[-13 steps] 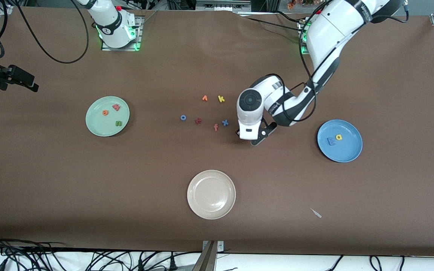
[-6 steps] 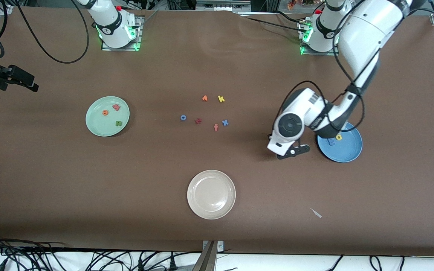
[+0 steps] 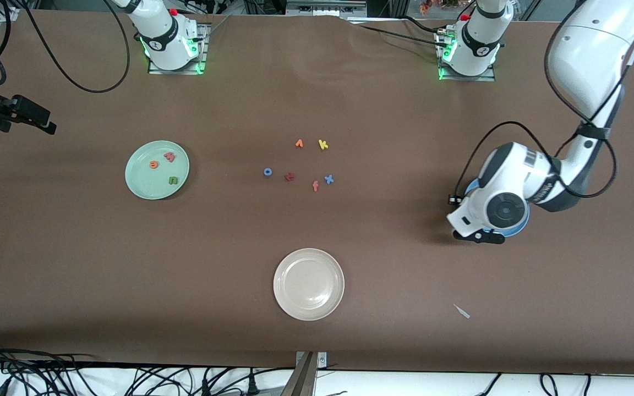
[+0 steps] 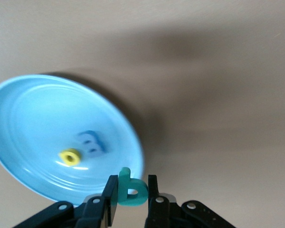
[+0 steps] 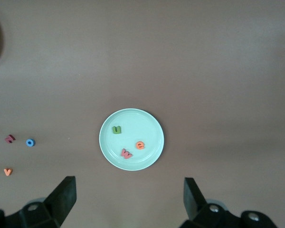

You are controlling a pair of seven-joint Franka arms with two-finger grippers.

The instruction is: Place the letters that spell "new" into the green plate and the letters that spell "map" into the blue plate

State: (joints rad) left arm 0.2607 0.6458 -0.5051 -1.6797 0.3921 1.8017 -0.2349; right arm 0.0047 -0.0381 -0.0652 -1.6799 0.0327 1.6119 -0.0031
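My left gripper (image 4: 132,184) is shut on the teal "p" (image 4: 136,193) and hangs over the rim of the blue plate (image 4: 33,114), at the left arm's end of the table. A yellow "a" (image 4: 70,157) and a blue "m" (image 4: 91,142) lie in that plate. In the front view the left wrist hides most of the plate. The green plate (image 3: 141,184) holds the orange "e" (image 3: 154,164), the salmon "w" (image 3: 170,157) and the green "n" (image 3: 173,180). My right gripper (image 5: 129,187) is open and empty, high above the green plate.
A beige plate (image 3: 309,308) sits nearer to the front camera at mid-table. Loose letters lie in the middle: orange "v" (image 3: 299,143), yellow "k" (image 3: 323,144), blue "o" (image 3: 267,172), dark red "t" (image 3: 289,176), orange "f" (image 3: 315,186), blue "x" (image 3: 328,179). A small white scrap (image 3: 462,311) lies near the front edge.
The left arm has swung from beside the loose letters to the blue plate, carrying the teal "p". The right arm has not moved.
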